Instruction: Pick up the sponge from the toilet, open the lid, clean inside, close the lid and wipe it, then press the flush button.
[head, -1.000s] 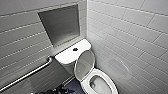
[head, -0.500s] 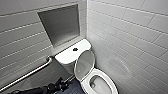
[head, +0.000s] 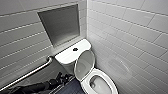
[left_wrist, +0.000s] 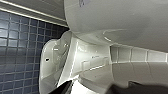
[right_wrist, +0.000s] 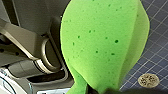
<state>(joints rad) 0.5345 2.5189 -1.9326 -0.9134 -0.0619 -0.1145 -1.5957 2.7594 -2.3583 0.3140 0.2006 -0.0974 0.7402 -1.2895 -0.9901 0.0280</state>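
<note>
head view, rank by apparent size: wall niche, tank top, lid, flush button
1. wall niche
2. tank top and lid: look about alike, and the lid is nearer the camera, so not ranked
3. flush button

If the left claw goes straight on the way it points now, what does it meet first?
Most likely the toilet: its white ceramic base lies right ahead of the left claw. The distance between them is unclear.

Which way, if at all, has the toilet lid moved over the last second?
No. The lid stands raised against the tank, its top edge at the same spot near the flush button as before.
</note>
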